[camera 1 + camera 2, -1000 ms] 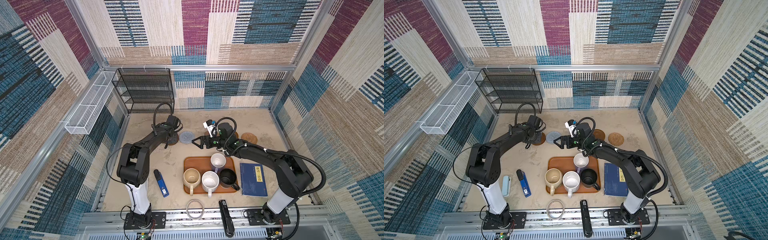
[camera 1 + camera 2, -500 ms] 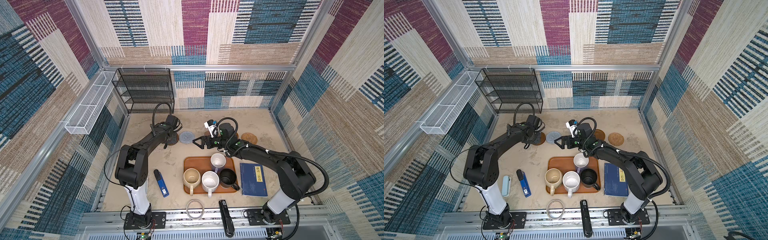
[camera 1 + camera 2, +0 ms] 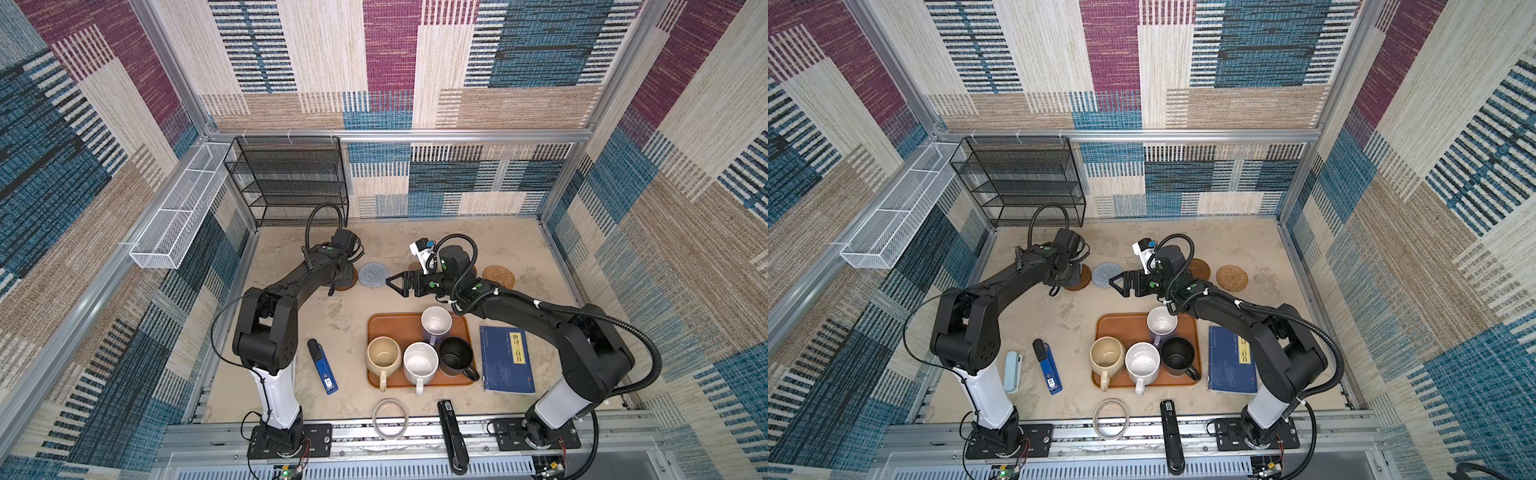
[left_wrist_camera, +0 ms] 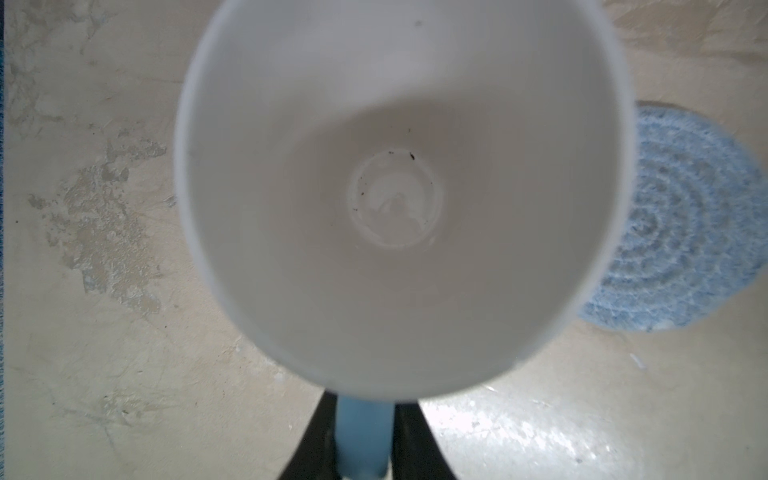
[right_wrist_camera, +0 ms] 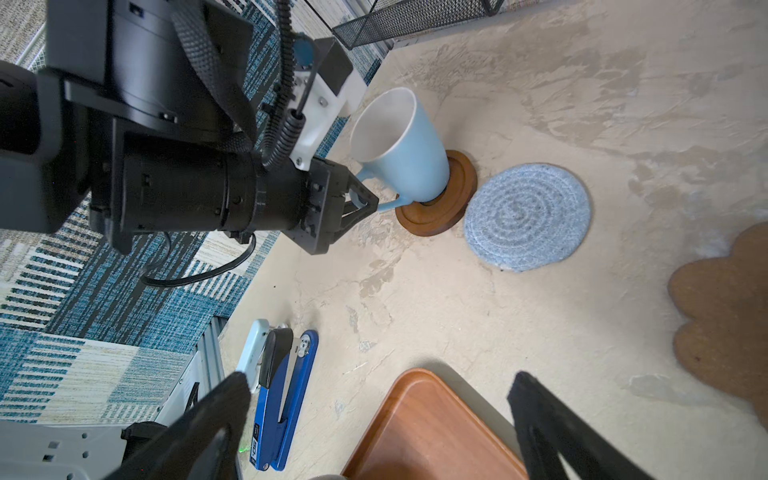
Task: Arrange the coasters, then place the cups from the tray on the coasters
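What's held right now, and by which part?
The left gripper holds the light blue mug by its handle; the right gripper, jaws open, holds nothing.

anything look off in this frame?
Minor: dark specks in the bottom of the light blue mug, which the left end effector holds by its handle on a dark wooden coaster. Nothing spilled or tipped.

The light blue cup [image 5: 399,141] stands on a dark wooden coaster [image 5: 436,220], just beside the blue-grey woven coaster [image 5: 528,216]. The lavender cup [image 3: 435,324], beige cup [image 3: 383,357], speckled cup [image 3: 419,363] and black cup [image 3: 456,356] stand on the orange tray [image 3: 390,326].
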Available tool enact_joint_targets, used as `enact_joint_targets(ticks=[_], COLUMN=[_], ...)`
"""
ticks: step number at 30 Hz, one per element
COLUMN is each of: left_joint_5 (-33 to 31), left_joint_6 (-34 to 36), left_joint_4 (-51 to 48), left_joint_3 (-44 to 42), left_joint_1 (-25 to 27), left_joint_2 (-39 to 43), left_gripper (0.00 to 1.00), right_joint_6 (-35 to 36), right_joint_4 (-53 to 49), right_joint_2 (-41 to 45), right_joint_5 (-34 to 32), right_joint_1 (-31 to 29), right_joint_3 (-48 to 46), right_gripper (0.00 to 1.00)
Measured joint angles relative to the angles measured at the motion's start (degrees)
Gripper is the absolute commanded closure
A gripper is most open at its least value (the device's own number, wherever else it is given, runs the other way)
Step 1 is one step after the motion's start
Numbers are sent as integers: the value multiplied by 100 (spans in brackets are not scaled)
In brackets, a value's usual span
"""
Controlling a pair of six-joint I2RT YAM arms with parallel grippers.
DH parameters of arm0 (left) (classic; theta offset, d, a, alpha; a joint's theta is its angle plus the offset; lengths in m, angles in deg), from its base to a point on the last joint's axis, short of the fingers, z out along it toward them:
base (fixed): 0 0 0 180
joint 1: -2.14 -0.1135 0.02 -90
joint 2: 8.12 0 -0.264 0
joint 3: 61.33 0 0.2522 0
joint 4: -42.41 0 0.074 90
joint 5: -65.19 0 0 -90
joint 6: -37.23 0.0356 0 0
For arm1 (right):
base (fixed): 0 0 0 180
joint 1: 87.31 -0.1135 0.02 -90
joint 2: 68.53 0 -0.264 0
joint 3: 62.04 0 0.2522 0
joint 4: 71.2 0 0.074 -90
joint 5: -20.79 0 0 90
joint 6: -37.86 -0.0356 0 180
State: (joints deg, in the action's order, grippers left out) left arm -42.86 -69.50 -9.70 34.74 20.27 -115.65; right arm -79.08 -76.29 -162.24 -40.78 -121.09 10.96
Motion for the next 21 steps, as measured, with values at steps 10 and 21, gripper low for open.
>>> enact_joint_targets(ticks=[10,21], left_joint_5=[57,387], left_joint_6=[26,42], left_joint_4=[-46,-83], left_joint_3=[-105,-203], left_joint_1=[2,-2], left_joint_2=[101,273], left_gripper=[100,100], right_joint_6=[9,24], right_joint_4=[-107,-151], right_joint_2=[42,52], right_joint_5=[-52,-59], right_joint_1=[-2,-2], right_joint_3=[0,-50], right_gripper=[1,1])
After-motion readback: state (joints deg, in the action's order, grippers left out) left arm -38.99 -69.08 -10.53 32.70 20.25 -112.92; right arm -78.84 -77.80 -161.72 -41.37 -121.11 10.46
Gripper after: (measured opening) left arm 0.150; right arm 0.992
